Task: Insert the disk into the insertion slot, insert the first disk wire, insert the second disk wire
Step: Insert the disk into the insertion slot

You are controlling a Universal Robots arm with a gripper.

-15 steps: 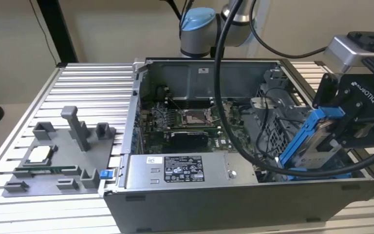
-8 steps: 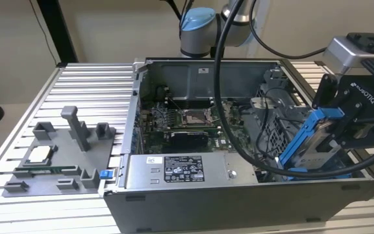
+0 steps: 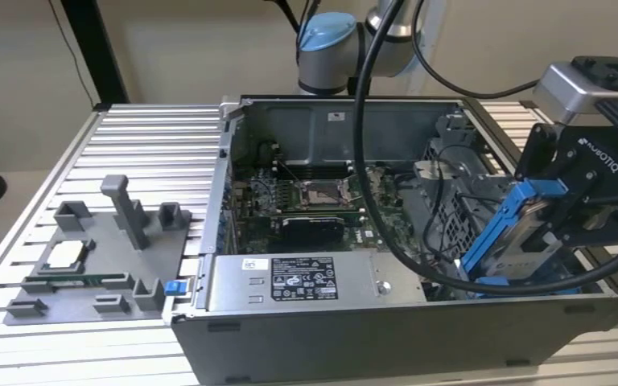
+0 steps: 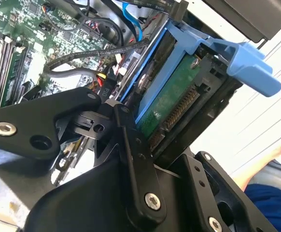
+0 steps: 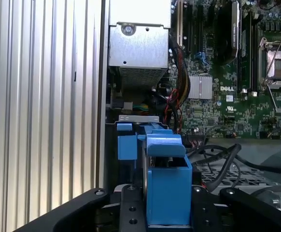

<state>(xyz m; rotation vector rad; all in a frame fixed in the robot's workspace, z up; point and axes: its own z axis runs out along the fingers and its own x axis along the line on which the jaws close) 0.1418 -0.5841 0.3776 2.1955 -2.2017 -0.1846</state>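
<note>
My gripper is shut on the disk, a flat drive in a bright blue frame. It holds the disk tilted on edge over the end of the open computer case at the exterior view's right. The disk's lower end sits inside the case, beside the insertion slot of grey perforated metal. The second wrist view has the disk's green circuit board and blue frame tab between my black fingers. In the first wrist view the blue frame points down toward the case wall. A thin blue wire lies loose among black cables.
The grey labelled power-supply box fills the case's near side, with the motherboard behind it. A thick black cable hangs from the arm across the case. A grey fixture plate lies on the ribbed table. A person's arm is nearby.
</note>
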